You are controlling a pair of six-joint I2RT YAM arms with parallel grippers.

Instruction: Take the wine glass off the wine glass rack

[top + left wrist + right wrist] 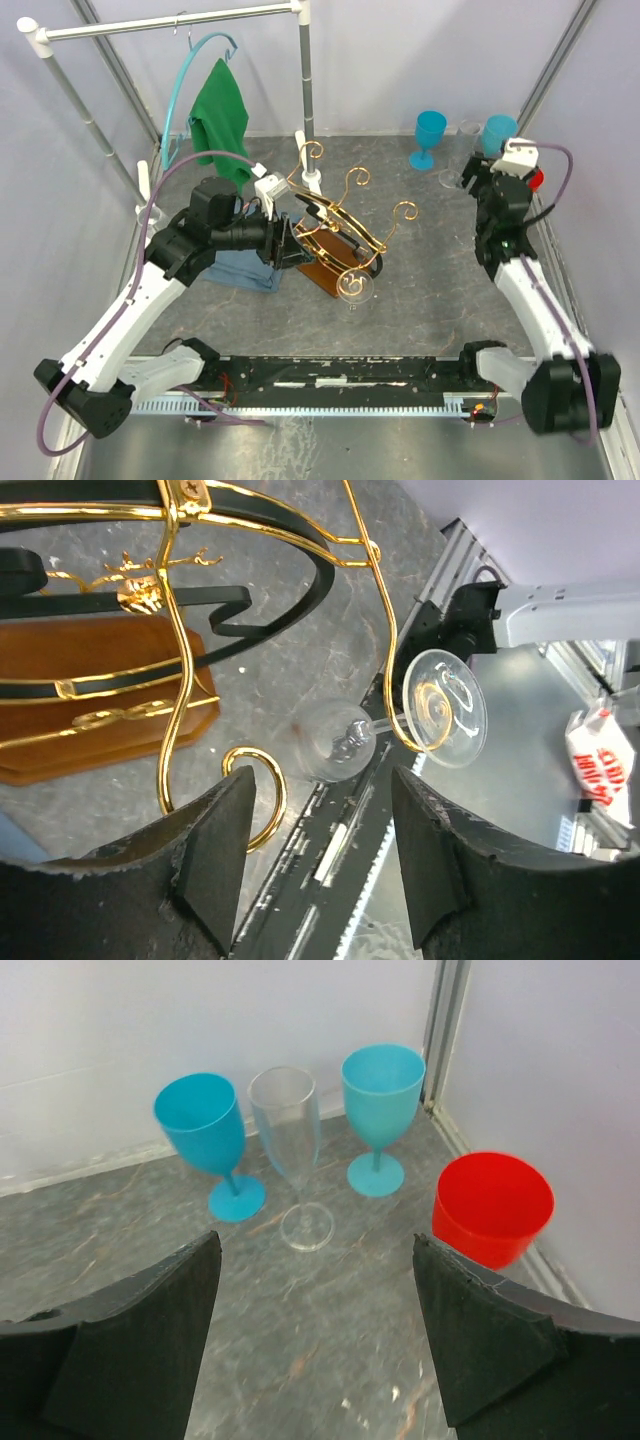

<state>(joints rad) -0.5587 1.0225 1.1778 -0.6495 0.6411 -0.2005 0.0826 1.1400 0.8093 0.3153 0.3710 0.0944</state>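
Note:
The wine glass rack (345, 215), gold wire with curled ends and black bars on a brown wooden base (322, 274), stands mid-table. A clear wine glass (355, 287) hangs from its near end. In the left wrist view the glass's bowl (338, 742) and foot (447, 708) hang on the gold wire (388, 640), just beyond my fingertips. My left gripper (293, 243) (318, 800) is open and empty, beside the rack on its left. My right gripper (472, 180) (315, 1260) is open and empty at the back right, far from the rack.
Two blue goblets (205, 1125) (381, 1090), a clear flute (288, 1130) and a red cup (492, 1205) stand in the back right corner, in front of my right gripper. A white clothes rail (170, 22) holds a green cloth (220, 115) on a teal hanger. A blue cloth (240, 270) lies under the left arm.

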